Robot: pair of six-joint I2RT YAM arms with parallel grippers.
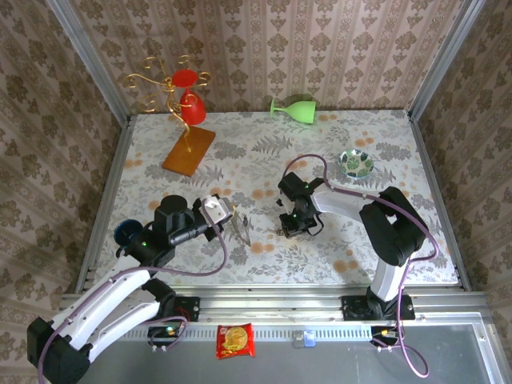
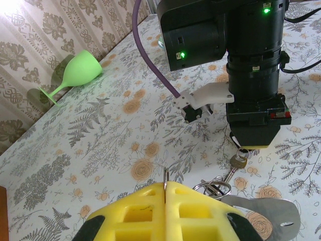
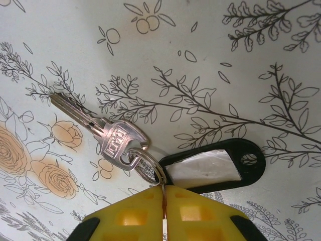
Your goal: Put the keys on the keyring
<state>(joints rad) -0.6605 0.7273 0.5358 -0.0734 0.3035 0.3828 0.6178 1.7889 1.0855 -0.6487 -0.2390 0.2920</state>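
A silver key (image 3: 118,138) is on a small split ring (image 3: 150,165) together with a black tag (image 3: 210,165) that has a white insert. My right gripper (image 3: 164,187) is partly open around that small ring, just above the floral tabletop. In the left wrist view the same key (image 2: 238,161) lies on the table by the right gripper, its blade reaching towards the keyring (image 2: 213,188), a cluster of wire loops with a flat grey metal fob (image 2: 271,211). My left gripper (image 2: 165,185) is shut on a thin metal loop of it, seen edge-on. From above, the left gripper (image 1: 236,218) and right gripper (image 1: 286,230) face each other mid-table.
A green goblet (image 1: 294,108) lies on its side at the back wall. A small green-patterned dish (image 1: 355,163) sits at the back right. A gold stand with a red goblet (image 1: 182,88) rises from a wooden board (image 1: 190,150) at the back left. A snack packet (image 1: 235,340) lies on the near rail.
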